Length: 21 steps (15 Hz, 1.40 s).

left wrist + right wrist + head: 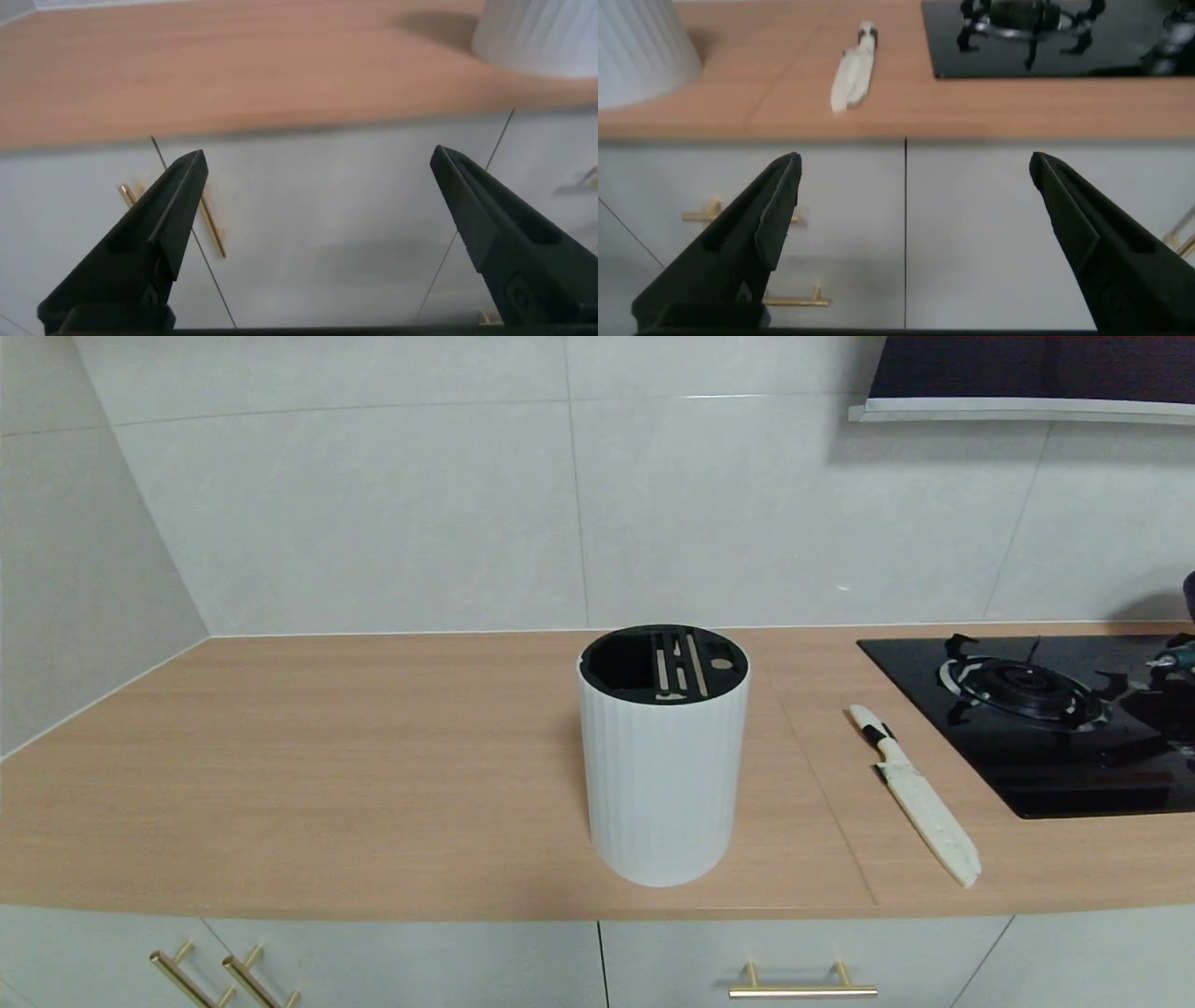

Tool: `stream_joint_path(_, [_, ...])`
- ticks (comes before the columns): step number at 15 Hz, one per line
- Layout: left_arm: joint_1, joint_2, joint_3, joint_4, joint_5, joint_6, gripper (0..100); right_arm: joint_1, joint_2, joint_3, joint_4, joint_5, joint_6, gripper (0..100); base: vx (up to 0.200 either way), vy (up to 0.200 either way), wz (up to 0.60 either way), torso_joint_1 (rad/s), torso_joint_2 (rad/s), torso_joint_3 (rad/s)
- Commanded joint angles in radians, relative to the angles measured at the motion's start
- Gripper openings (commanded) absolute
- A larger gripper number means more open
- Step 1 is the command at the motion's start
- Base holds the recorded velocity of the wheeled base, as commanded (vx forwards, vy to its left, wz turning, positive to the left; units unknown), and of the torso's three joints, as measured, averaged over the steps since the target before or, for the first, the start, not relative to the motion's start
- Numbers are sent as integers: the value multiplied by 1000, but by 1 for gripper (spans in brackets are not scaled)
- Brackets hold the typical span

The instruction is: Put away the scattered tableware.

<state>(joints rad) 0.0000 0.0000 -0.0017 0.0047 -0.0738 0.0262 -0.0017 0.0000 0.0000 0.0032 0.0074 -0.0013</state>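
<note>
A white ribbed cylindrical holder point(663, 756) with a black slotted top stands upright near the front edge of the wooden counter point(327, 756). A white knife point(915, 793) with a black band on its handle lies flat on the counter between the holder and the stove, blade toward the front edge. The knife point(853, 77) and the holder point(640, 47) also appear in the right wrist view. My left gripper point(318, 168) is open, held low in front of the cabinet doors, below the counter edge. My right gripper point(915, 173) is open too, also facing the cabinet fronts below the knife.
A black gas stove point(1036, 719) is set into the counter at the right. Tiled walls close the back and left. White cabinet doors with gold handles point(803, 985) run beneath the counter. The holder's base point(542, 37) shows in the left wrist view.
</note>
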Motion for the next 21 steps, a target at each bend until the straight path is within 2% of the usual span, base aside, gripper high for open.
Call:
stream_joint_path(1, [0,0,0,0,0,0,100,0,2,0,0,0,0,100,0,0,0,232,-510,-300])
stream_joint_path(13, [0,0,0,0,0,0,100,0,2,0,0,0,0,100,0,0,0,259,-555,-303])
stream_joint_path(18, [0,0,0,0,0,0,100,0,2,0,0,0,3,100,0,0,0,197,-395,-210])
stream_joint_path(21, [0,0,0,0,0,0,100,0,2,0,0,0,1,100,0,0,0,28,-58,-34])
